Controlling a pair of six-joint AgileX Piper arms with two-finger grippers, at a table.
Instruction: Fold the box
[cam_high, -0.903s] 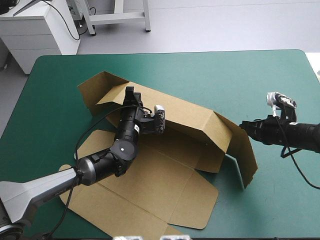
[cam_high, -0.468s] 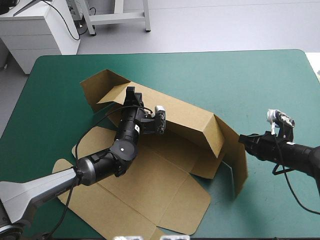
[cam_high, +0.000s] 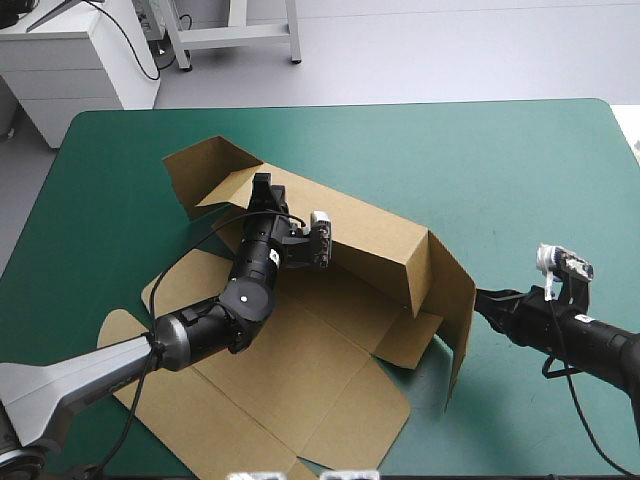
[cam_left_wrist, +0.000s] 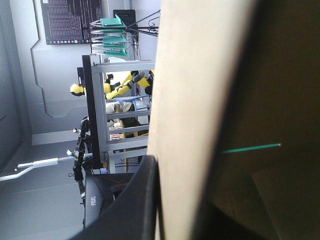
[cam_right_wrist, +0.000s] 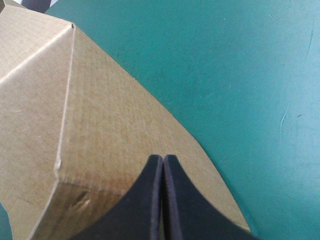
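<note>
Left arm comes in from the near-left corner of the desk (cam_high: 500, 160), forearm stretched low across the base of the box (cam_high: 330, 335), wrist angled up toward the far side. Left end effector (cam_high: 262, 190) sits at the top edge of the far wall (cam_high: 375, 228), clenched on the box: in its wrist view the board's pale edge runs betw. one black finger (cam_left_wrist: 137, 200) and a dark blur on the other side. Right arm enters from the right edge, low & nearly level, pointing left. Right end effector (cam_right_wrist: 163, 162) is clenched, fingers meeting in one pointed arch, tip against the outer face of the right end flap (cam_high: 458, 300); its wrist view shows brown board just ahead w/ a fold crease (cam_right_wrist: 65, 100), teal-green cover beyond. Box sits mid-desk, a bit left of centre, partly formed. Far wall is raised, running from far-left toward the right. Right end flap stands up, leaning in toward the base, w/ a smaller tab (cam_high: 408, 340) at its foot. Left end flap (cam_high: 200, 170) is raised at the far-left, splayed outward. Lid panel (cam_high: 270, 410) lies flat on the cover toward the near edge. Over the base panel: the left forearm.
</note>
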